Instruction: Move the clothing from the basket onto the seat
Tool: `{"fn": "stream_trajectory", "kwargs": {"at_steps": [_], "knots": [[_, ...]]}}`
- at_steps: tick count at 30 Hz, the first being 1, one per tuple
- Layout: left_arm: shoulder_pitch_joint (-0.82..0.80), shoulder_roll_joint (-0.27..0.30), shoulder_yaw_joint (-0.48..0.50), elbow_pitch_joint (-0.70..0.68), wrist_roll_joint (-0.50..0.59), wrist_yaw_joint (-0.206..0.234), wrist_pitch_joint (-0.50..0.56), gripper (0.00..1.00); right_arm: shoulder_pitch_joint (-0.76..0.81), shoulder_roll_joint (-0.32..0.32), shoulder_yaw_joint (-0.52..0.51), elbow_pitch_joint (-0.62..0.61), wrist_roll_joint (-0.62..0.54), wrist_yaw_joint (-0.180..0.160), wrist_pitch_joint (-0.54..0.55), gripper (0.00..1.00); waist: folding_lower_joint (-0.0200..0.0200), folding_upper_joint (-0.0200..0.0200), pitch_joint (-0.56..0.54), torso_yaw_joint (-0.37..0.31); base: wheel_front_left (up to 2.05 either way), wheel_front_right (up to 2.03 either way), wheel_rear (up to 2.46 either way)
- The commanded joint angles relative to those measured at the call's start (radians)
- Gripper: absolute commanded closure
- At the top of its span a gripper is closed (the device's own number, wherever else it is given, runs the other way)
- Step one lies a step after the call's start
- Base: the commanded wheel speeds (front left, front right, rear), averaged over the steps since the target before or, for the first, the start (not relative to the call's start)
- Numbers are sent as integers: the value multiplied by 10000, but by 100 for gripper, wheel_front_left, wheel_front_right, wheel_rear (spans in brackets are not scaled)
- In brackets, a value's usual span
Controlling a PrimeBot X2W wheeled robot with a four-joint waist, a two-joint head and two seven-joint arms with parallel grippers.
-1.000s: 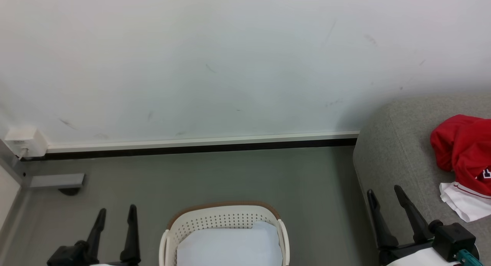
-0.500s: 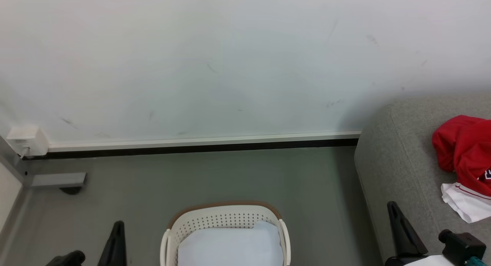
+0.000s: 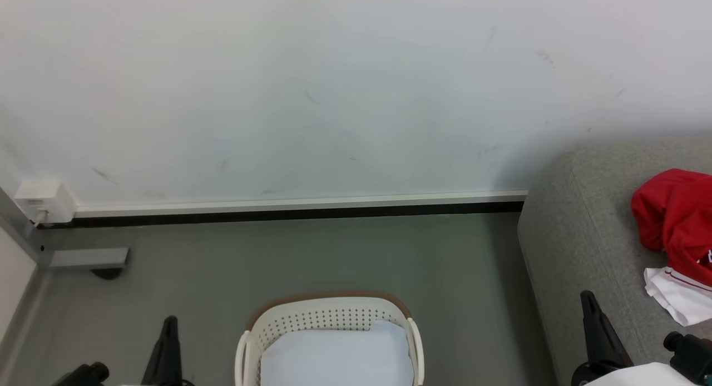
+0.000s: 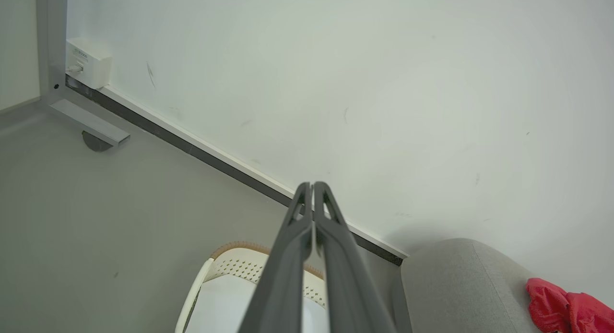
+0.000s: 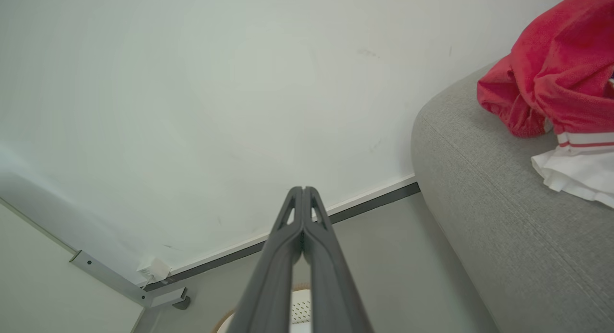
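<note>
The red clothing (image 3: pixel 676 224) lies on the grey sofa (image 3: pixel 578 247), right of the laundry basket (image 3: pixel 328 313), where I see a pale pad (image 3: pixel 339 352). The left claw (image 4: pixel 312 185) and right claw (image 5: pixel 303 189) flank the basket, pressed shut and empty. The transfer looks finished; next, park the arms.

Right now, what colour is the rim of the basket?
The rim of the basket is brown, over cream-white perforated walls; the head view shows it best.

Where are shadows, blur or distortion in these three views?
Head view: flat, even light, soft shadow on the white wall beside the grey fabric sofa. Left wrist view: tilted skirting, left gripper looming large at the lens. Right wrist view: bright red clothing sharp, no glare.
</note>
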Motion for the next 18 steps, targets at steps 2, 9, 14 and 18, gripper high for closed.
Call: {"fn": "stream_trajectory", "kwargs": {"at_steps": [2,9,14,18], "knots": [[-265,55,40,-153,-463,-31,86,100,-234,-42,-123,-188,377,-5,85,100,0,-1,2,11,0,0,0],[-340,62,56,-159,-1479,-60,358,100,-247,-5,-337,-221,1275,-6,340,100,0,-1,9,56,0,0,0],[-390,66,68,-161,-2178,-79,537,100,-257,24,-487,-240,1882,-7,516,100,0,-1,14,89,0,0,0],[-432,70,79,-164,-2699,-95,674,100,-264,48,-603,-255,2344,-8,646,100,0,-1,18,115,0,0,0]]}}
